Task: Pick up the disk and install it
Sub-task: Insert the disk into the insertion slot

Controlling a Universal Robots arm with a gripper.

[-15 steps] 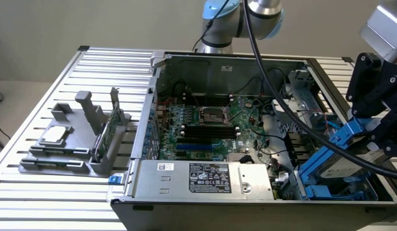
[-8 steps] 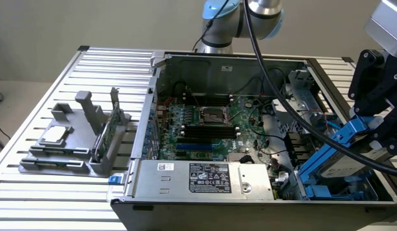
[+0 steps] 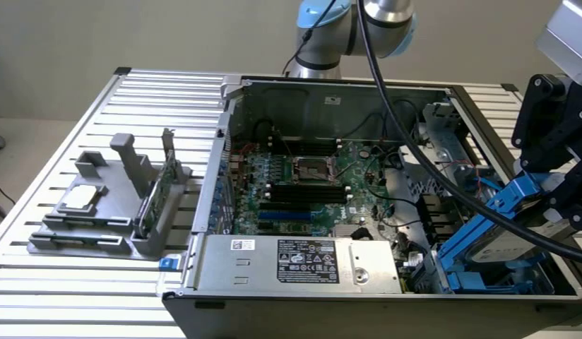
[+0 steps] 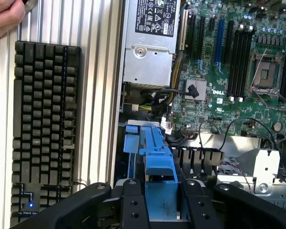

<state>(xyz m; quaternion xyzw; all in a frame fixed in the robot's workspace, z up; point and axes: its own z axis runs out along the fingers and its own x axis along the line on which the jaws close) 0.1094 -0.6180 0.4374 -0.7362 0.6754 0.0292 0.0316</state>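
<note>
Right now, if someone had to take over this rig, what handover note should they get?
Gripper: shut on the disk, fingers on either side of its blue carrier.
Disk: held tilted at the exterior view's right end of the open computer case, lower end down in the case.
Done: disk picked up.
Left: disk not yet seated flat in the case.
</note>
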